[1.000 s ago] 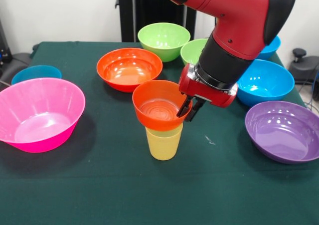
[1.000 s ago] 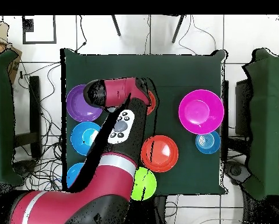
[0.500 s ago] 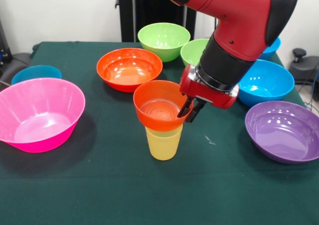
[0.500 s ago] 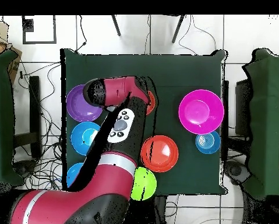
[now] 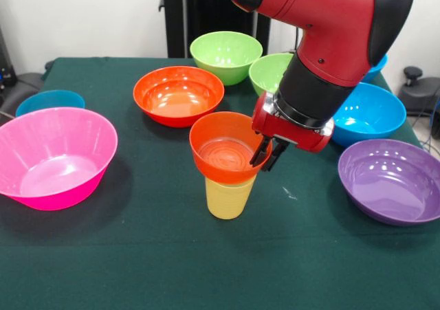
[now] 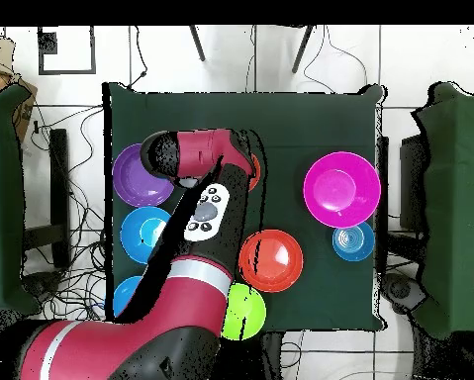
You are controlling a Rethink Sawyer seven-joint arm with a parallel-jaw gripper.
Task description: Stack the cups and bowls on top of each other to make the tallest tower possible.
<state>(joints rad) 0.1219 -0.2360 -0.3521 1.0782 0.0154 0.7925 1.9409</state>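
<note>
A pale-yellow cup [image 5: 229, 198] stands upright near the middle of the table. A small orange bowl [image 5: 225, 152] rests in its mouth, tilted toward the camera. My gripper [image 5: 267, 153] is shut on this bowl's right rim, one finger inside and one outside. In the overhead view the arm [image 6: 206, 158] covers the gripper and the cup, and only a sliver of the small orange bowl [image 6: 255, 173] shows beside it.
Around the cup lie a large pink bowl [image 5: 55, 155], a larger orange bowl [image 5: 178, 94], two lime green bowls [image 5: 225, 56] [image 5: 269, 71], two blue bowls [image 5: 364, 112], a purple bowl [image 5: 390, 179] and a small blue bowl [image 5: 49, 102].
My gripper has carried the small orange bowl a little to the right. The other bowls have not moved.
</note>
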